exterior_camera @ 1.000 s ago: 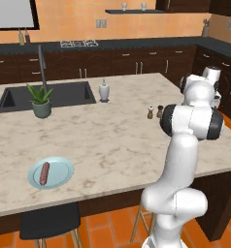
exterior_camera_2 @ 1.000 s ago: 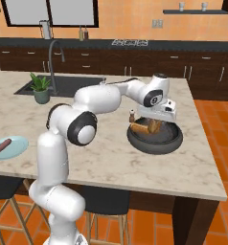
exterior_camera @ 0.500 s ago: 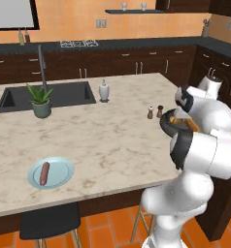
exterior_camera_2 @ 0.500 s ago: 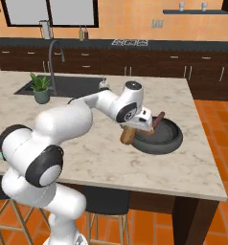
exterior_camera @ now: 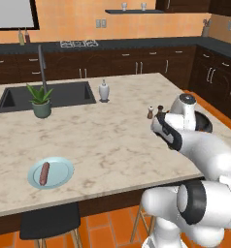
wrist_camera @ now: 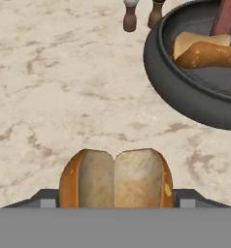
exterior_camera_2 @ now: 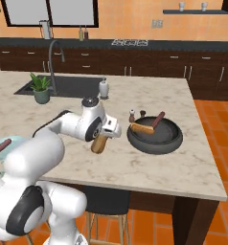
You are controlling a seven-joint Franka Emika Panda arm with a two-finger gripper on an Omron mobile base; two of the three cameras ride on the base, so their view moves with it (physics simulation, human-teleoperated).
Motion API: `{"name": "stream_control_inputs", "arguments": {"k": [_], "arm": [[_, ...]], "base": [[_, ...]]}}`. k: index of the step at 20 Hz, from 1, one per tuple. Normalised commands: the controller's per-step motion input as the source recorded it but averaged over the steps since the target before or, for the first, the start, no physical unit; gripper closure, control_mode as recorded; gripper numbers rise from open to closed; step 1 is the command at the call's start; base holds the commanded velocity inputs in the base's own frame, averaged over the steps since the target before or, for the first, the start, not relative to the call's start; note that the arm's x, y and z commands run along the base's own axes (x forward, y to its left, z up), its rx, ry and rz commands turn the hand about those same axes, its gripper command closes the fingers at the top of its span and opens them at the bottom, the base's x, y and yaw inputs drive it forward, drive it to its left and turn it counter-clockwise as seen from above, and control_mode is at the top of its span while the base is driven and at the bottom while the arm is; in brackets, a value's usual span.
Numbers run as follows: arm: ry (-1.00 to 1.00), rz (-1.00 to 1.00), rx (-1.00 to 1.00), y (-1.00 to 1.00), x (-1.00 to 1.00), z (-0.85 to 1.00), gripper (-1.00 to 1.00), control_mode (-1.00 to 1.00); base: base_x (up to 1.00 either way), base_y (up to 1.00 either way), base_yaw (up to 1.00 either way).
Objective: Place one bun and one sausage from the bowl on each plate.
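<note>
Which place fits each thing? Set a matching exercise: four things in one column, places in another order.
Things:
1. bun
2. sausage
3. second bun
4. plant

Places:
A. beside the sink
B. in the bowl
C. in the gripper
D. on the blue plate

Pairs: 1-C, 2-D, 3-B, 4-A
</note>
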Motion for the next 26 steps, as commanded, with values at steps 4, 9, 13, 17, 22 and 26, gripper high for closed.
{"name": "stream_control_inputs", "arguments": {"k": [4,9,13,17,22,26], "arm": [[0.00,0.00,-0.07,1.00,0.00,0.06,1.00,-1.00],[0.18,0.00,-0.04,1.00,0.00,0.79,1.00,-1.00],[0.24,0.05,0.09,1.00,0.00,0.35,1.00,-1.00],[0.23,0.08,0.22,1.00,0.00,0.00,1.00,-1.00],[0.02,0.06,0.21,1.00,-0.35,-0.59,1.00,-1.00],[-0.07,0.00,0.21,1.00,-0.49,-0.64,1.00,-1.00]], "base": [[0.00,0.00,0.00],[0.00,0.00,0.00],[0.00,0.00,0.00],[0.00,0.00,0.00],[0.00,0.00,0.00],[0.00,0.00,0.00]]}}
